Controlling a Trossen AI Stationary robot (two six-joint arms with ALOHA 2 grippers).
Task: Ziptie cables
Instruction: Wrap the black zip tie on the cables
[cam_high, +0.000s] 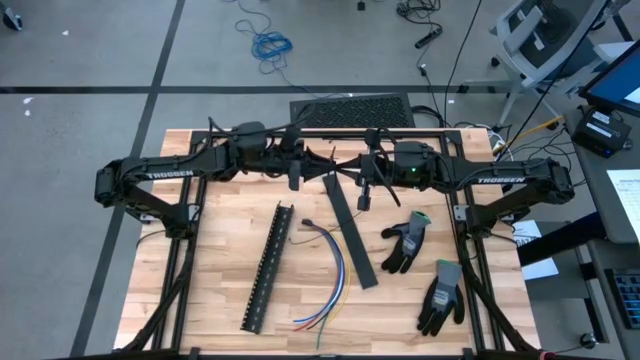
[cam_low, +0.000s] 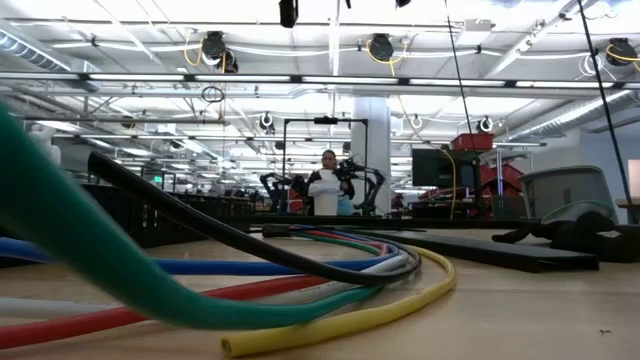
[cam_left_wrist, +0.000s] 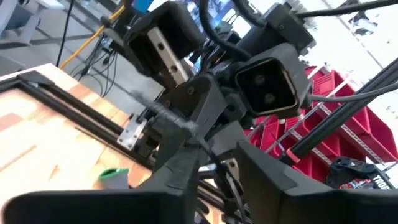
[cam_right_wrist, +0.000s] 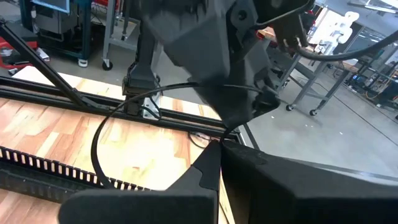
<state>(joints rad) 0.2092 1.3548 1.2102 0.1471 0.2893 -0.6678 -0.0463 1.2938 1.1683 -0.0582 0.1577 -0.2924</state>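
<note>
The cables (cam_high: 333, 268), a loose bundle of coloured wires, lie curved on the wooden table, and fill the foreground of the low view (cam_low: 300, 275). Both arms meet high over the table's far middle. My right gripper (cam_high: 347, 172) (cam_right_wrist: 217, 152) is shut on a thin black zip tie (cam_right_wrist: 99, 134), which curls into a loop. My left gripper (cam_high: 324, 168) (cam_left_wrist: 221, 155) faces it, its fingers a little apart, at the loop's other end. My right gripper pinches one end of the zip tie (cam_right_wrist: 224, 137) between its shut fingertips, coming level from the table's right side. The tie bows out in a wide loop, lifted clear above the table. My left gripper: a thin strand (cam_left_wrist: 208, 146) runs between its fingers; whether they touch it I cannot tell.
A black slotted strip (cam_high: 268, 265) lies left of the cables and a flat black strip (cam_high: 352, 228) right of them. Two grey gloves (cam_high: 408, 242) (cam_high: 443, 295) lie at the right. A person (cam_low: 327, 190) stands far off in the room.
</note>
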